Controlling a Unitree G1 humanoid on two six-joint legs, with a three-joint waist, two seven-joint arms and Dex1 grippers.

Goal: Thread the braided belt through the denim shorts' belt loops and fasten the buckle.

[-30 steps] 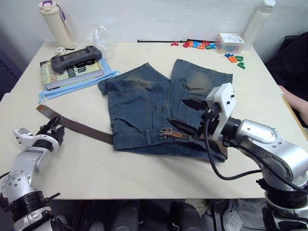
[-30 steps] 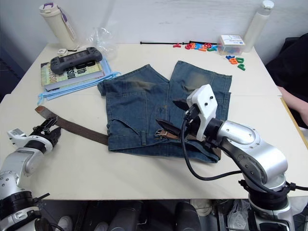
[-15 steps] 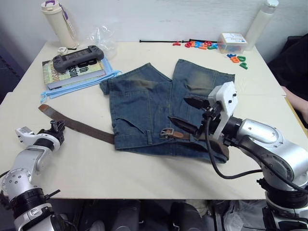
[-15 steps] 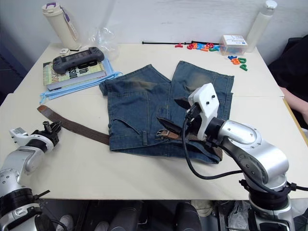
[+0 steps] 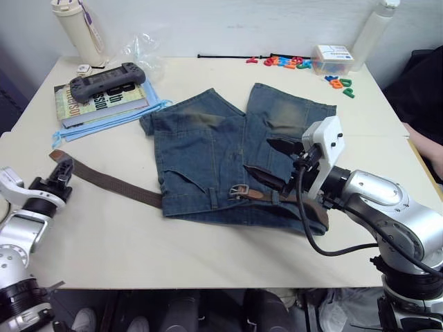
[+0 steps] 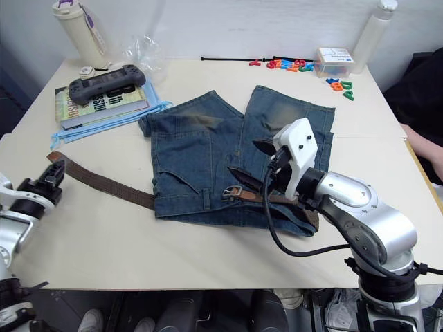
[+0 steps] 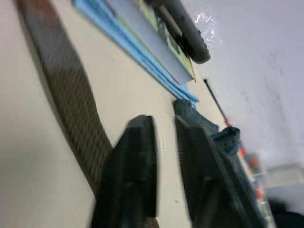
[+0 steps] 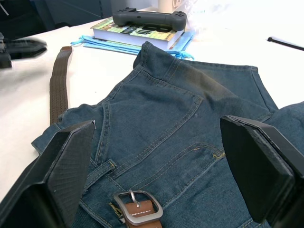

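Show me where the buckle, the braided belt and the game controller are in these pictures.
buckle (image 8: 137, 212): right wrist view, on its leather tab inside the metal frame.
braided belt (image 5: 111, 183): left eye view, middle of the strap lying on the table.
game controller (image 6: 109, 75): right eye view, centre of its body.

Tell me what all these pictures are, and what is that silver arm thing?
It's a robot with two arms. Two pictures come from cameras on its head, looking down at a table. Two more come from cameras on its wrists. Each arm ends in a gripper, like a pincer. The right gripper is open above blue denim shorts, near a belt buckle. The left gripper holds nothing; it sits by the brown belt. A book, a game controller and toy letters lie there too.
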